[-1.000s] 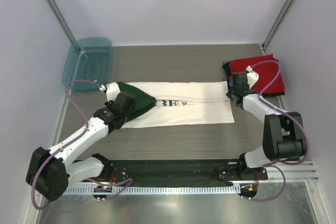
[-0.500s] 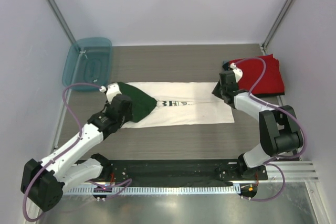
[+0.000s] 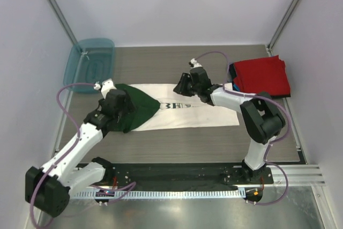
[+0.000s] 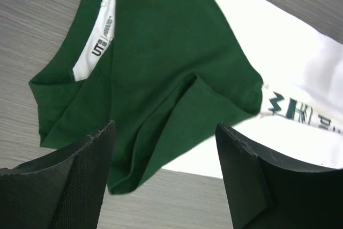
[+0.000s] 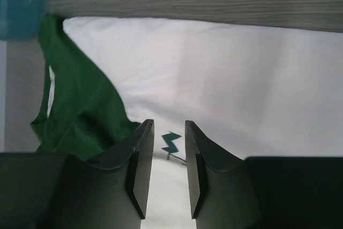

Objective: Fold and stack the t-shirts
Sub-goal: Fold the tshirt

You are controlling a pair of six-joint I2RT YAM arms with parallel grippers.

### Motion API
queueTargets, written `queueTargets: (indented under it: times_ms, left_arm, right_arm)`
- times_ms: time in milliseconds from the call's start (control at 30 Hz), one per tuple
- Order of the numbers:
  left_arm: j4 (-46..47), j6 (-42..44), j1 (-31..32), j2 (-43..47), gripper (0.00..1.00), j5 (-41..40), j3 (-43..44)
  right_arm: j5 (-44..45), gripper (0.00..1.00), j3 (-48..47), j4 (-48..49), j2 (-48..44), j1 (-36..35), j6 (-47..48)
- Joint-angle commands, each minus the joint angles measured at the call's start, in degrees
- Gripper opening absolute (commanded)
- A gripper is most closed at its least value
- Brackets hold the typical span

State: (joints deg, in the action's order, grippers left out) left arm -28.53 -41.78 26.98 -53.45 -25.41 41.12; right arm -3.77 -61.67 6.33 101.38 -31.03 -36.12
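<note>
**On the table (image 3: 177,138): white shirt (image 3: 214,112) partly folded**

Under the red shirt (image 3: 262,76) at right, only dark and blue slivers (image 3: 233,79) show. The right arm (image 3: 230,99) hides some of the white shirt's far edge. The left gripper (image 4: 165,127) hangs over the green sleeve (image 4: 155,52), fingers wide, empty. The right gripper (image 5: 168,132) hovers over the print (image 3: 177,105), fingers narrowly apart, empty. A tub (image 3: 91,64) sits far-left.

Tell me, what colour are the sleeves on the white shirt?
Dark green. The sleeves show best in the left wrist view.

White green-sleeved t-shirt (image 3: 203,114) partly folded mid-table, red t-shirt (image 3: 262,76) folded far-right
</note>
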Motion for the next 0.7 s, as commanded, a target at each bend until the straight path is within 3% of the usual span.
queueTargets:
  times_ms: [0,100,233,467,667]
  left_arm:
    - [3.1,-2.5,-6.1,-5.9,0.75,7.9,2.0]
    - [9.9,-4.4,-12.3,-9.0,0.70,13.4,1.1]
    - [14.9,-5.6,-14.2,-14.3,0.67,12.5,3.3]
    - [14.0,-5.3,-14.7,-30.2,0.56,10.1,10.9]
    - [12.2,-5.2,-15.4,-38.4,0.46,8.1,15.9]
  right_arm:
    - [-11.5,0.36,-5.3,7.6,4.9,-3.1,-1.5]
    - [-18.5,0.37,-9.7,9.7,10.0,-4.0,-2.2]
    - [-26.8,0.37,-14.4,14.9,16.4,-4.8,-6.0]
    - [-33.9,0.43,-24.4,15.6,25.9,-7.9,-7.2]
    - [-37.7,0.44,-29.6,15.4,32.7,-8.5,-6.7]
